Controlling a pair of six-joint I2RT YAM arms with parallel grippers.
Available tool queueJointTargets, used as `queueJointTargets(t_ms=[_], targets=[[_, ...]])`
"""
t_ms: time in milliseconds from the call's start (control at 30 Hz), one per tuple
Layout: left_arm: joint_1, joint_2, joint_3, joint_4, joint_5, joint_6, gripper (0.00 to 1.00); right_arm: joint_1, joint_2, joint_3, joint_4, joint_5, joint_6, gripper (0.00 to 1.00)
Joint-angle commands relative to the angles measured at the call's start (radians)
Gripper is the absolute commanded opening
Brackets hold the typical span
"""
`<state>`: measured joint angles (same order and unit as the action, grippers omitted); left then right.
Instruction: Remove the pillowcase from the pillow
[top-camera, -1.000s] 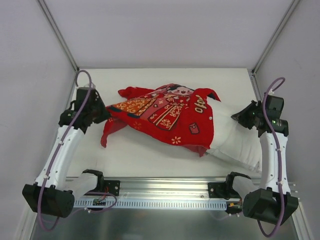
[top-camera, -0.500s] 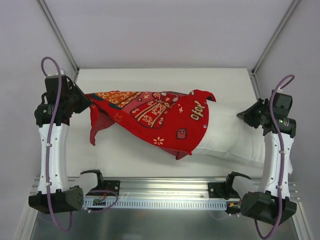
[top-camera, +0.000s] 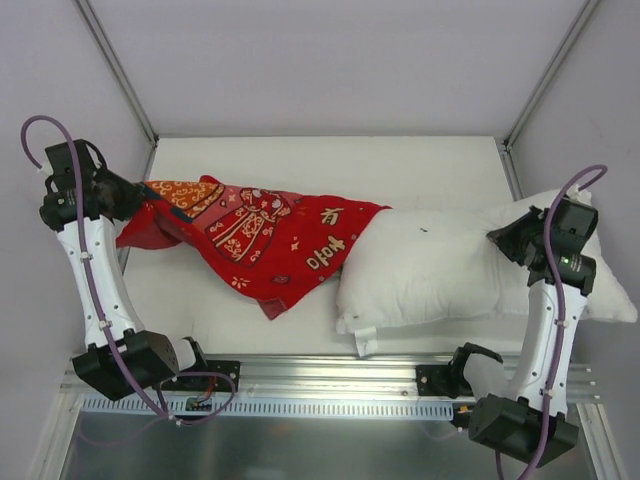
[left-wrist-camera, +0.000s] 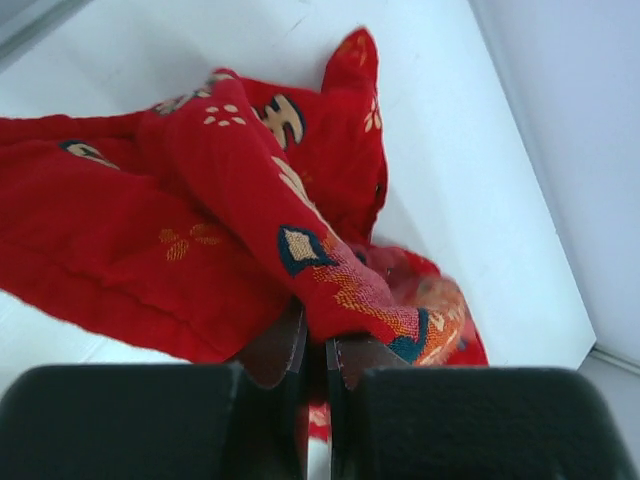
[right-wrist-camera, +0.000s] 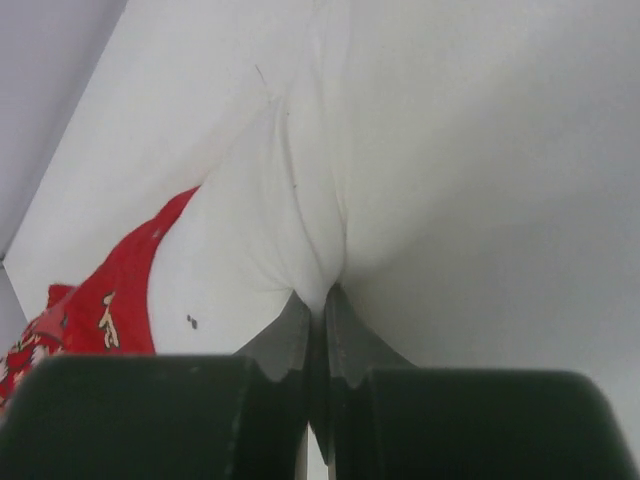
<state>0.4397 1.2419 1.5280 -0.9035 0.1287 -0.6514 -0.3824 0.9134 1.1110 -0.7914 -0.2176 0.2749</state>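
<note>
The red printed pillowcase (top-camera: 265, 235) lies stretched across the left half of the table, its right end just overlapping the white pillow (top-camera: 430, 265). My left gripper (top-camera: 128, 195) at the far left is shut on the pillowcase's (left-wrist-camera: 210, 210) left end, the cloth pinched between its fingers (left-wrist-camera: 275, 350). The pillow lies nearly bare on the right, a small tag (top-camera: 367, 343) at its near corner. My right gripper (top-camera: 508, 235) is shut on a fold of the pillow (right-wrist-camera: 300, 200) near its middle. More of the pillow (right-wrist-camera: 110, 290) shows beyond it.
The white table (top-camera: 330, 160) is boxed in by grey walls, with metal posts (top-camera: 115, 65) at the back corners. A metal rail (top-camera: 330, 375) runs along the near edge between the arm bases. The pillow's right end hangs past the table's right edge.
My left gripper has pulled the pillowcase far to the left and it has slid off almost all of the pillow. The right gripper kept its hold and drew the pillow slightly right.
</note>
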Motion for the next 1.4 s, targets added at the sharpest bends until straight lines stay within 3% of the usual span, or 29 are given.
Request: queueJointTargets(t_ms=[0, 33, 100, 133, 167, 233, 433, 467, 567, 700, 800, 867, 1067, 1133, 1233, 1267, 1367], targets=[[-0.002, -0.015, -0.070, 0.051, 0.064, 0.007, 0.00, 0.091, -0.010, -0.017, 0.109, -0.097, -0.019, 0.01], [-0.025, -0.013, -0.077, 0.063, 0.098, 0.066, 0.01, 0.129, -0.010, -0.019, 0.103, -0.076, -0.061, 0.08], [-0.067, -0.007, -0.075, 0.063, 0.097, 0.113, 0.29, 0.241, -0.007, -0.008, 0.065, 0.018, -0.091, 0.29], [-0.120, -0.009, -0.074, 0.061, 0.063, 0.143, 0.43, 0.270, -0.004, -0.001, 0.057, 0.046, -0.101, 0.62], [-0.156, -0.012, -0.074, 0.061, 0.030, 0.150, 0.70, 0.318, 0.007, 0.022, 0.037, 0.096, -0.114, 0.74], [-0.288, -0.021, -0.068, 0.061, -0.085, 0.171, 0.92, 0.373, 0.016, 0.055, 0.006, 0.183, -0.117, 0.91], [-0.564, 0.031, -0.084, 0.061, -0.296, 0.182, 0.93, 0.545, 0.036, 0.173, -0.040, 0.467, -0.155, 0.99], [-0.629, 0.043, -0.091, 0.061, -0.329, 0.185, 0.93, 0.638, 0.048, 0.190, -0.070, 0.568, -0.167, 0.99], [-0.716, 0.102, -0.120, 0.063, -0.328, 0.174, 0.92, 0.818, 0.129, 0.243, -0.120, 0.682, -0.194, 1.00], [-0.835, 0.239, -0.127, 0.101, -0.247, 0.173, 0.93, 1.012, 0.243, 0.251, -0.083, 0.661, -0.174, 0.96], [-0.897, 0.325, -0.158, 0.202, 0.036, 0.193, 0.93, 1.152, 0.382, 0.294, -0.094, 0.678, -0.151, 0.96], [-0.906, 0.367, -0.205, 0.248, 0.086, 0.185, 0.93, 1.209, 0.479, 0.328, -0.111, 0.670, -0.125, 0.96], [-0.907, 0.471, -0.253, 0.353, 0.147, 0.176, 0.86, 1.223, 0.590, 0.228, 0.010, 0.549, -0.068, 0.99], [-0.907, 0.498, -0.256, 0.365, 0.155, 0.168, 0.78, 1.220, 0.604, 0.205, 0.040, 0.547, -0.060, 0.86], [-0.904, 0.536, -0.255, 0.371, 0.137, 0.162, 0.25, 1.217, 0.604, 0.184, 0.018, 0.619, -0.031, 0.28], [-0.895, 0.541, -0.259, 0.370, 0.121, 0.157, 0.00, 1.215, 0.592, 0.181, 0.014, 0.638, -0.020, 0.01], [-0.848, 0.507, -0.275, 0.370, 0.126, 0.138, 0.00, 1.174, 0.513, 0.144, 0.008, 0.672, -0.022, 0.01]])
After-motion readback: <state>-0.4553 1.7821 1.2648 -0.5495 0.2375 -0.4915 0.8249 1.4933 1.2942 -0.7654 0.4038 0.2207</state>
